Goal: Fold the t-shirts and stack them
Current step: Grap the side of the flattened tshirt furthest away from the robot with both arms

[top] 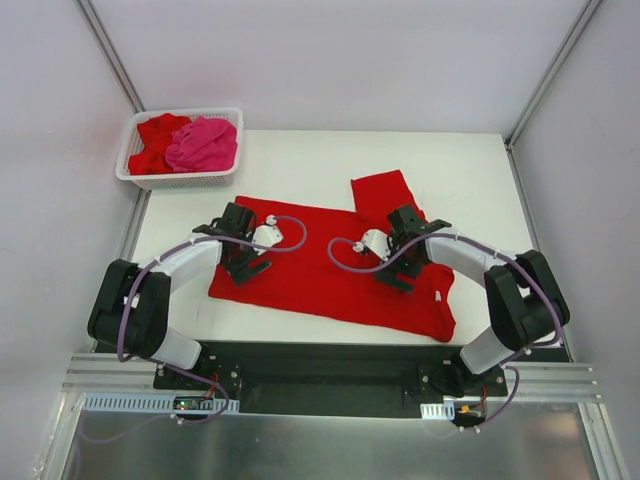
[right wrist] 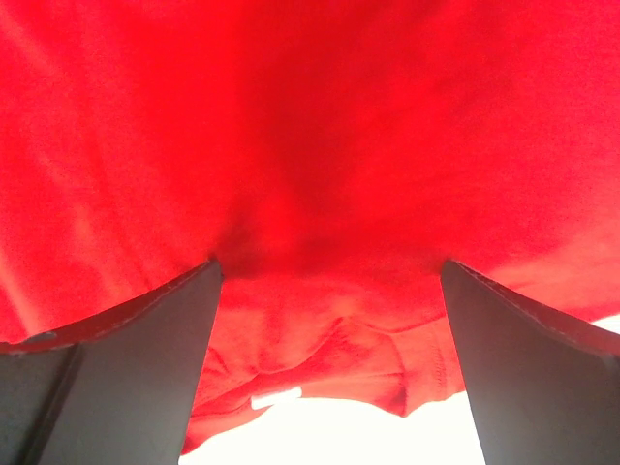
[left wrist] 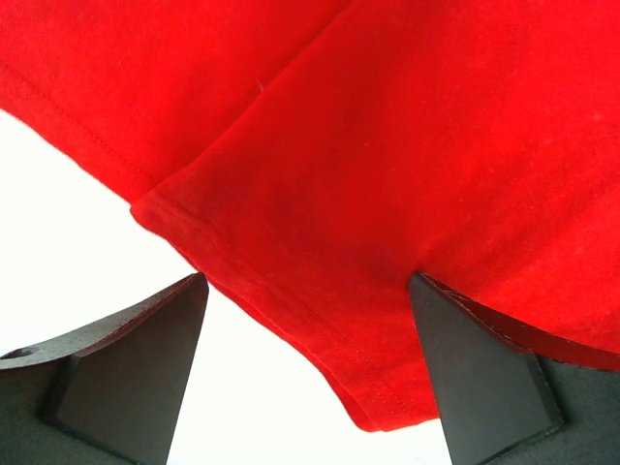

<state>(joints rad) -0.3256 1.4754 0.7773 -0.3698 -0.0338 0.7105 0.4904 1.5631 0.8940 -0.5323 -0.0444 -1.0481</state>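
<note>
A bright red t-shirt (top: 320, 270) lies spread on the white table, one sleeve pointing to the back. My left gripper (top: 236, 248) is open and low over the shirt's left edge. In the left wrist view the gripper (left wrist: 308, 286) has its jaws wide apart, with a hemmed corner of the red shirt (left wrist: 387, 145) between them. My right gripper (top: 405, 250) is open over the shirt's right part. In the right wrist view the gripper (right wrist: 329, 271) straddles bunched red cloth (right wrist: 310, 116) and a collar with a white label (right wrist: 276, 397). Neither gripper holds anything.
A white lattice basket (top: 130, 170) stands at the back left corner and holds a hot pink t-shirt (top: 205, 143) and a red one (top: 155, 140). Grey walls close in the table on the left, right and back.
</note>
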